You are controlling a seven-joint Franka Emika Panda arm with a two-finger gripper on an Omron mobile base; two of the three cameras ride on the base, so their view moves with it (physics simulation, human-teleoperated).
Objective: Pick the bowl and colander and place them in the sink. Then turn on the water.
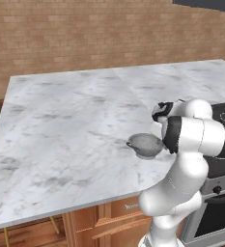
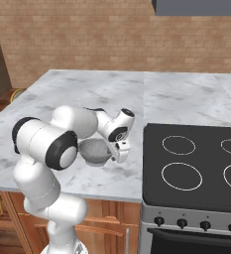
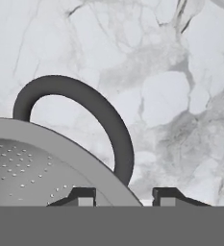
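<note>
Colander point(image 3: 31, 163), grey perforated metal with a dark loop handle, sits on the marble counter point(image 1: 61, 125) near the black stovetop point(image 2: 196, 168) (right base view). We see the gripper point(image 3: 124, 196) astride its rim, fingers narrow; whether they grip, we cannot tell.

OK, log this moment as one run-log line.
phase: grasping colander | hand: straddling its rim by a loop handle, closure unclear | colander on marble counter | stovetop beside
</note>
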